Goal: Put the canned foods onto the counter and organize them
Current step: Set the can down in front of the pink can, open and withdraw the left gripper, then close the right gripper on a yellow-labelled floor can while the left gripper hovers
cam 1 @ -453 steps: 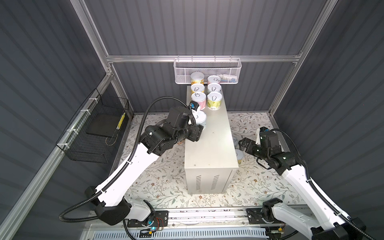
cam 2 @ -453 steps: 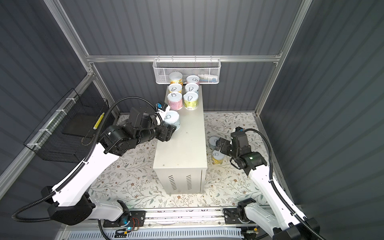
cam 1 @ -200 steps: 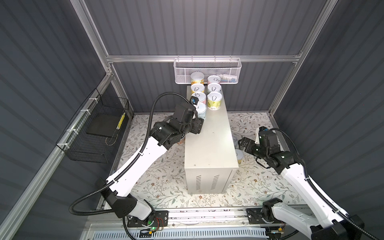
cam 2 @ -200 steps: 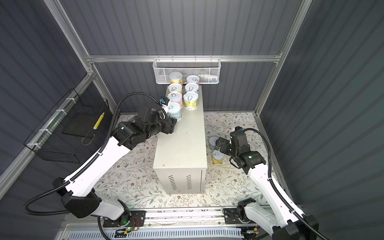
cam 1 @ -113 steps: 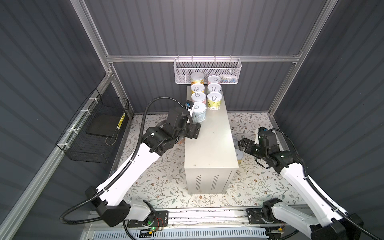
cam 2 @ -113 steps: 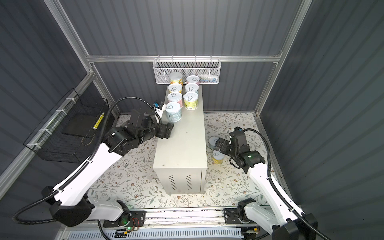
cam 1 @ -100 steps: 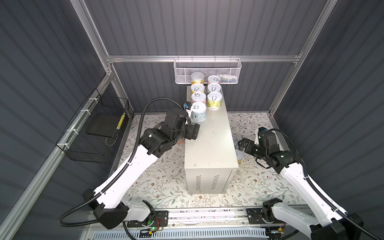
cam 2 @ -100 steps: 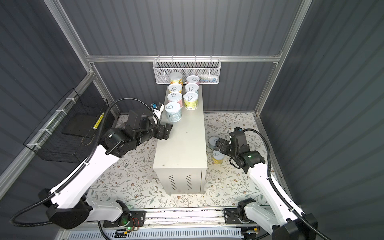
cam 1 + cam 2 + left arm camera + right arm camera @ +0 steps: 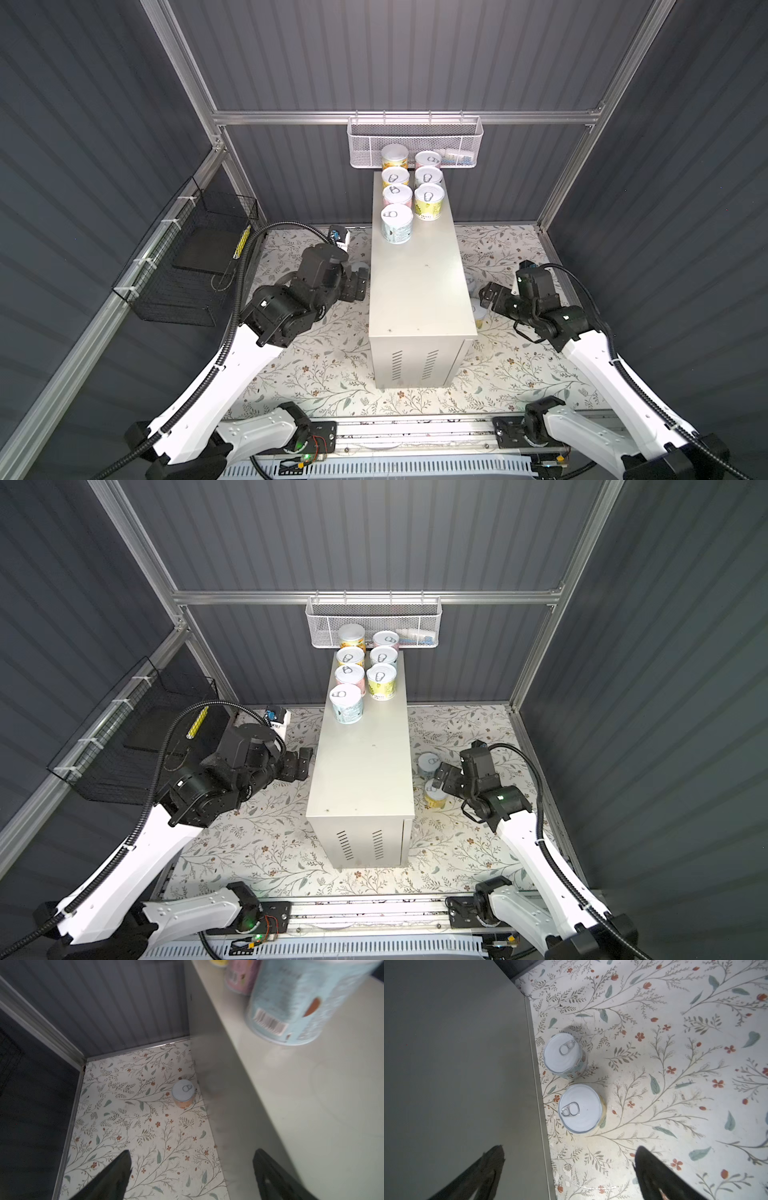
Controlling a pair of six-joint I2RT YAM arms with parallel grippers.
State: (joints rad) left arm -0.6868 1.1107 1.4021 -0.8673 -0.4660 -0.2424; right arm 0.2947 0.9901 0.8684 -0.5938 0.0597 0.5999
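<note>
Several canned foods stand in two rows at the far end of the off-white counter (image 9: 419,291); the nearest is a pale blue can (image 9: 397,226), also seen in the left wrist view (image 9: 301,1001). My left gripper (image 9: 359,282) hangs open and empty beside the counter's left side. An orange can (image 9: 184,1094) stands on the floor beyond it, close to the counter. On the right, a pale blue can (image 9: 429,764) and a yellow can (image 9: 434,796) stand on the floor against the counter. My right gripper (image 9: 442,781) is open above them, its fingertips short of the yellow can (image 9: 580,1108).
A white mesh basket (image 9: 415,141) hangs on the back rail just above the farthest cans. A black wire basket (image 9: 187,270) is fixed to the left wall. A small blue-and-white device (image 9: 337,235) is mounted on top of my left gripper.
My left gripper let go of the pale blue can on the counter, opened, and drew back and down to the counter's left side. The right arm has hardly moved.
</note>
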